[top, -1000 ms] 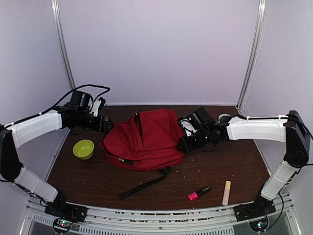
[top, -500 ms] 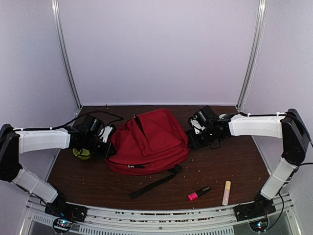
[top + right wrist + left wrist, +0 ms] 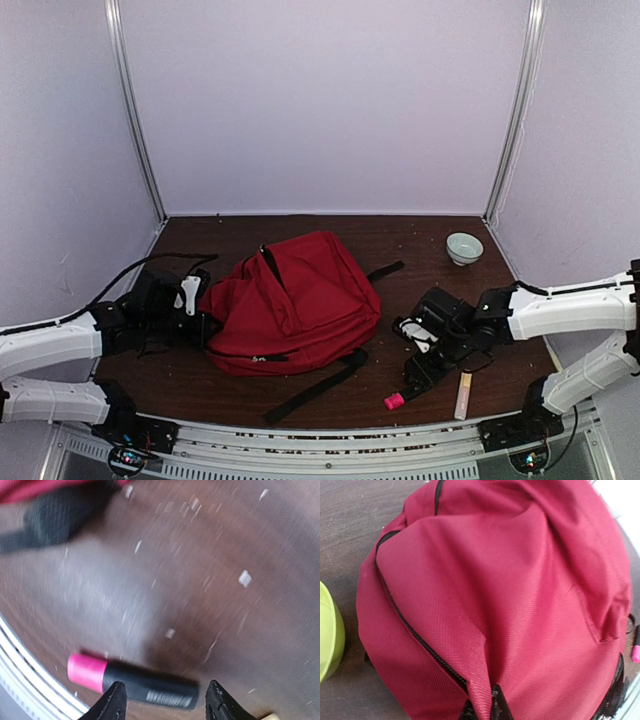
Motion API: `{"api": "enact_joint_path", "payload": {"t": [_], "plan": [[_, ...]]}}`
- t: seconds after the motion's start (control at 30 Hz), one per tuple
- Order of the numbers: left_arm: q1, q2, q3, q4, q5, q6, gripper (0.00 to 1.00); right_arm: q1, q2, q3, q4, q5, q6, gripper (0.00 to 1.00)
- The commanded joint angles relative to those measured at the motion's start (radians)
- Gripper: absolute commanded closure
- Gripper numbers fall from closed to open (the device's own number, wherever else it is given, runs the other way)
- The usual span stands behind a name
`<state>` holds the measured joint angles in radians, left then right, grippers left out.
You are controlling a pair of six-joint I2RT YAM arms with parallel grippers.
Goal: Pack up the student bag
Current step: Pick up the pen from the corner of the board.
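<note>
The student bag (image 3: 295, 300), a big red fabric backpack, lies mid-table with a black zipper line (image 3: 415, 635) running across its side. My left gripper (image 3: 203, 322) is at the bag's left edge. In the left wrist view that gripper (image 3: 482, 709) is shut on a raised fold of the red fabric (image 3: 477, 680). My right gripper (image 3: 415, 378) hovers open low over a black marker with a pink cap (image 3: 394, 401). Through the right wrist camera the marker (image 3: 145, 682) lies across the gap between the spread fingertips (image 3: 116, 702).
A cream stick (image 3: 463, 393) lies just right of the marker. A white bowl (image 3: 464, 247) stands at the back right. A green bowl (image 3: 327, 635) sits left of the bag. A black strap (image 3: 310, 385) trails toward the front edge.
My left gripper has moved in to the bag's left edge and shut on its fabric. The right arm has left the bag and swung to the front, over the marker.
</note>
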<state>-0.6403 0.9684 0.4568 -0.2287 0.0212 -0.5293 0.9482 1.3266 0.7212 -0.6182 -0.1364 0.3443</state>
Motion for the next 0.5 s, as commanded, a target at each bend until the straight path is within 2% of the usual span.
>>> {"api": "enact_joint_path", "payload": {"t": [0.0,0.23,0.37,0.47], "plan": [[-0.03,-0.078,-0.034,0.021,-0.038,-0.075,1.0,0.083,-0.081,-0.048,0.058,0.023,0.052,0.43],[-0.05,-0.094,0.015,-0.034,-0.046,-0.06,1.0,0.17,-0.077,0.092,0.042,-0.118,-0.306,0.21],[-0.051,-0.066,0.037,-0.031,-0.045,-0.053,1.0,0.314,-0.035,0.266,-0.092,0.03,-0.744,0.15],[-0.057,-0.043,0.05,-0.03,-0.038,-0.046,1.0,0.354,-0.012,0.204,-0.15,0.074,-1.034,0.12]]}}
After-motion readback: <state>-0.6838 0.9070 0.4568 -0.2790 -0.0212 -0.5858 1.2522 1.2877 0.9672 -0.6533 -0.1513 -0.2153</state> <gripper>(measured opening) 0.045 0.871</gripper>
